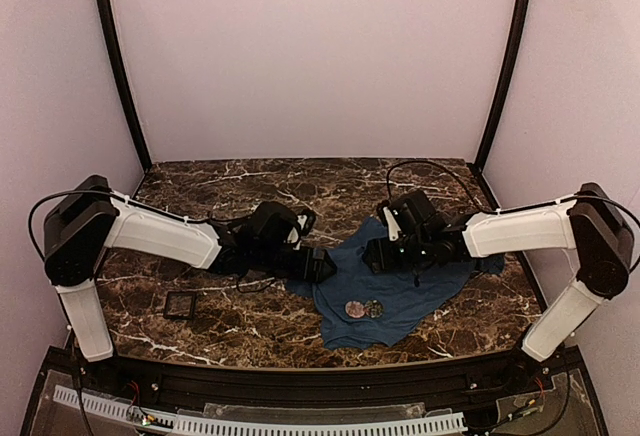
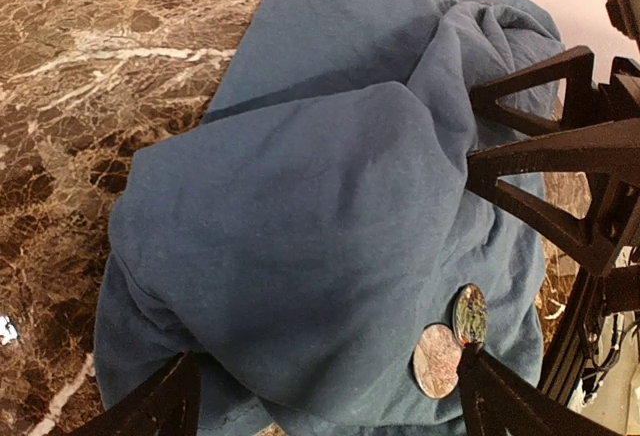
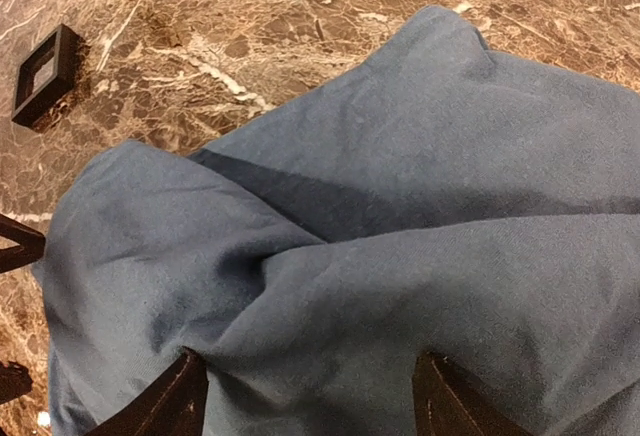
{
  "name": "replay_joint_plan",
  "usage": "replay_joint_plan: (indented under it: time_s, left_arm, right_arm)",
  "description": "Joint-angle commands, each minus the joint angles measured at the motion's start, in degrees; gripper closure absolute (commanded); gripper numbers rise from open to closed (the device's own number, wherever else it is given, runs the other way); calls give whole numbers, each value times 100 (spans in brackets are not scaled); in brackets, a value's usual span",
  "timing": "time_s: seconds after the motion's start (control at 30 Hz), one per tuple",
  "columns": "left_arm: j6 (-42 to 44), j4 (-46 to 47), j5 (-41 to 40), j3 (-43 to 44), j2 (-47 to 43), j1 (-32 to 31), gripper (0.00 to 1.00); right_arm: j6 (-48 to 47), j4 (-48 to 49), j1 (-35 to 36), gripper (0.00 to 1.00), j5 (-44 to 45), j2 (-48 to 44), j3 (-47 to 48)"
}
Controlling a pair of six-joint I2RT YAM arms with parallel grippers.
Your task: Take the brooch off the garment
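Note:
The garment (image 1: 400, 286) is a blue cloth, crumpled on the marble table. Near its front edge lies the brooch (image 1: 354, 308), a small pale round piece, touching a darker round badge (image 1: 374, 308). In the left wrist view the brooch (image 2: 437, 360) sits just beside one fingertip (image 2: 480, 386). My left gripper (image 2: 330, 386) is open wide, straddling a fold of the garment (image 2: 320, 216) at its left edge. My right gripper (image 3: 310, 371) is open too, its tips resting on the garment (image 3: 400, 256) with a ridge of cloth between them. The brooch does not show in the right wrist view.
A small black square tray (image 1: 180, 304) lies on the marble left of the cloth, also visible as the tray (image 3: 42, 74) in the right wrist view. The right gripper's dark fingers (image 2: 540, 156) reach in close over the cloth. Pale walls enclose the table.

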Motion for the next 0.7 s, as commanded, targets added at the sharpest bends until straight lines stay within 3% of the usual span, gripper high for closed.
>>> replay_joint_plan:
  time_s: [0.0, 0.1, 0.23, 0.43, 0.53, 0.67]
  left_arm:
    - [-190, -247, -388, 194, 162, -1, 18]
    - [-226, -506, -579, 379, 334, 2, 30]
    - [-310, -702, -665, 577, 519, 6, 38]
    - [-396, -524, -656, 605, 628, 55, 51]
    - [-426, -488, -585, 604, 682, 110, 65]
    - [-409, -196, -495, 573, 673, 158, 88]
  right_arm:
    - [146, 422, 74, 35, 177, 313, 128]
    - [221, 625, 79, 50, 50, 477, 142]
    - [304, 727, 87, 71, -64, 614, 210]
    - [349, 978, 88, 88, -143, 715, 218]
    - [360, 972, 87, 86, -166, 784, 261]
    - [344, 786, 88, 65, 7, 915, 347]
